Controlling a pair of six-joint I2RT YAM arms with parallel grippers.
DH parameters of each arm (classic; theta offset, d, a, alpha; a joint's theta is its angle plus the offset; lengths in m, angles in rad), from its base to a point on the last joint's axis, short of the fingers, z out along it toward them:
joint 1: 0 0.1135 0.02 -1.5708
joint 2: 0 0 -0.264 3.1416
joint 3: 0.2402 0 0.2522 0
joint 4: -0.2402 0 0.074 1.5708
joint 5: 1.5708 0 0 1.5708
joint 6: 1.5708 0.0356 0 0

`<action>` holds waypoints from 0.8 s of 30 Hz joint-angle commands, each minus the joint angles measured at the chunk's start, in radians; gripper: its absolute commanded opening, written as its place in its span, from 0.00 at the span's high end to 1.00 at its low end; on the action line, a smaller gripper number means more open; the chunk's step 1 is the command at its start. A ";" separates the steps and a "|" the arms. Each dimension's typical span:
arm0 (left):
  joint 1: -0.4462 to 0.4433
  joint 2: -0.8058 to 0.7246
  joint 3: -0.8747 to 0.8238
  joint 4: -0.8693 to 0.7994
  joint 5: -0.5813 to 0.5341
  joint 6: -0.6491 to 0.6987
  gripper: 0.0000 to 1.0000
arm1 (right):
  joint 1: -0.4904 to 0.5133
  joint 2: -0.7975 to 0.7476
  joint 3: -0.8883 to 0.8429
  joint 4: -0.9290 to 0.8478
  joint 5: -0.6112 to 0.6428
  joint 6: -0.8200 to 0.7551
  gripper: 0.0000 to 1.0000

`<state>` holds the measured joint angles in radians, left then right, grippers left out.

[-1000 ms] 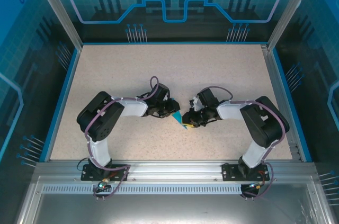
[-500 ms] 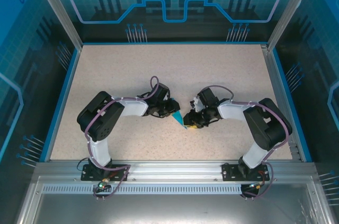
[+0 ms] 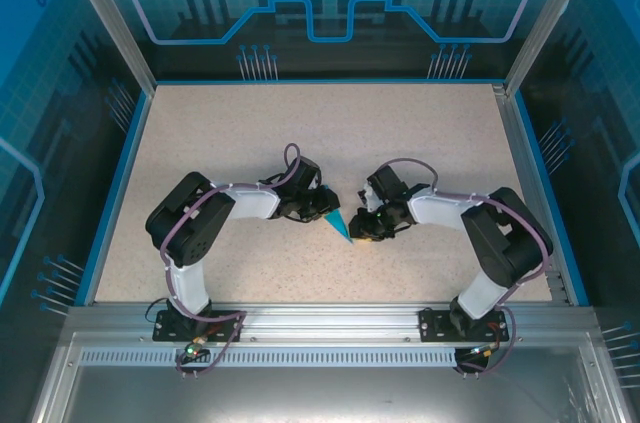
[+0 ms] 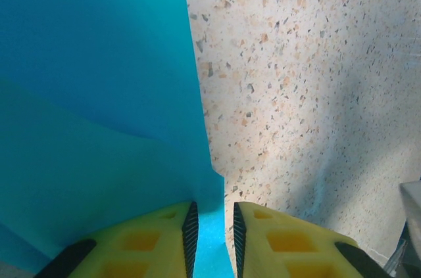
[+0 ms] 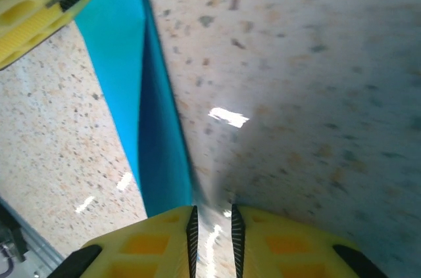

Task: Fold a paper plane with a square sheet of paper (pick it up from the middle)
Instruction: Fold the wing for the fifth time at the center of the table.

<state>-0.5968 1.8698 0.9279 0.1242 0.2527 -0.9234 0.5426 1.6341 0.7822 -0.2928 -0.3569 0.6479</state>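
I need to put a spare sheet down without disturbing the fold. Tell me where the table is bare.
The far half of the table, between both arms and the back wall, is bare. So is the near strip between the two arm bases. Crowded: the centre, where the left tool and right tool meet over the folded paper.

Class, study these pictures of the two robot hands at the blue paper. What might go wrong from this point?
1. The left hand sits over just one edge of the blue paper; dragging may skew or crumple the fold.
2. The right hand sits mostly over bare table beside the paper's edge, so it may slip off the crease.
3. The hands are very close together and might bump.
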 commanded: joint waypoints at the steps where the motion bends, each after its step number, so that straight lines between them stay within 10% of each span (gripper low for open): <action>1: 0.001 0.054 -0.008 -0.119 -0.026 0.031 0.75 | -0.016 -0.077 0.005 -0.054 0.048 -0.023 0.80; 9: 0.001 0.058 0.003 -0.128 -0.024 0.031 0.75 | 0.050 -0.040 0.039 0.141 -0.197 -0.011 0.98; 24: 0.003 0.060 0.014 -0.147 -0.026 0.046 0.75 | 0.042 0.120 0.059 0.119 -0.143 -0.033 0.99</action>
<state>-0.5968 1.8778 0.9524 0.0837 0.2569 -0.9115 0.5995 1.7420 0.8425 -0.1600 -0.4988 0.6304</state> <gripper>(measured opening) 0.248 0.043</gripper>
